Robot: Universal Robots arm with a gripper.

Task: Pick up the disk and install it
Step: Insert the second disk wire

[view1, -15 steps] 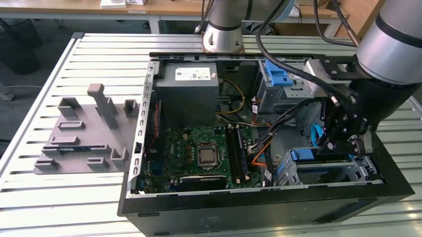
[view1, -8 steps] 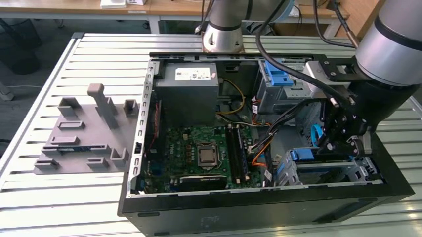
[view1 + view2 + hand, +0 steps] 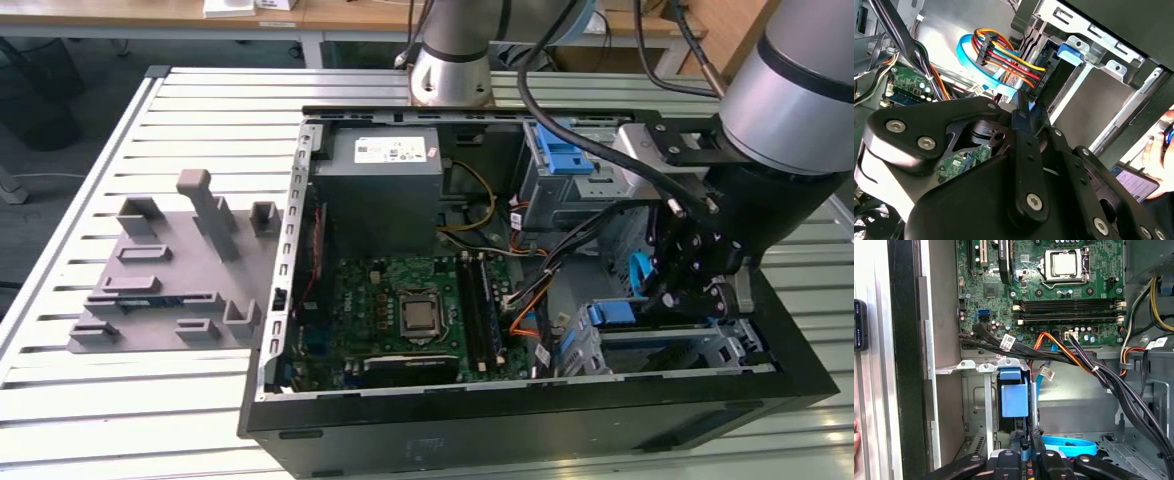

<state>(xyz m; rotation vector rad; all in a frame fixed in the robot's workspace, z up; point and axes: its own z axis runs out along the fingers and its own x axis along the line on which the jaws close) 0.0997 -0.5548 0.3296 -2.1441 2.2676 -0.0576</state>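
Observation:
The disk [image 3: 1015, 399] stands on edge in the metal drive bay [image 3: 974, 405] at the case's front corner. Its blue caddy faces me in the first wrist view. In the second wrist view the caddy's blue tab [image 3: 1070, 50] sits under the bay's metal frame, with coloured power wires [image 3: 1004, 55] and a blue data cable running to it. My gripper [image 3: 1029, 440] reaches down into the case. Its two black fingers are closed on the thin near edge of the disk, with a sliver of blue between them. In the exterior view the gripper [image 3: 657, 300] hangs beside the blue caddy [image 3: 611, 312].
The open case holds a green motherboard [image 3: 414, 310], a grey power supply [image 3: 380, 180] and a blue latch bracket [image 3: 561, 150] on the upper bay. Black cable bundles [image 3: 1079, 360] cross just beside the bay. A grey fixture [image 3: 174, 270] lies on the table. A person's hand [image 3: 1154, 150] is outside the case.

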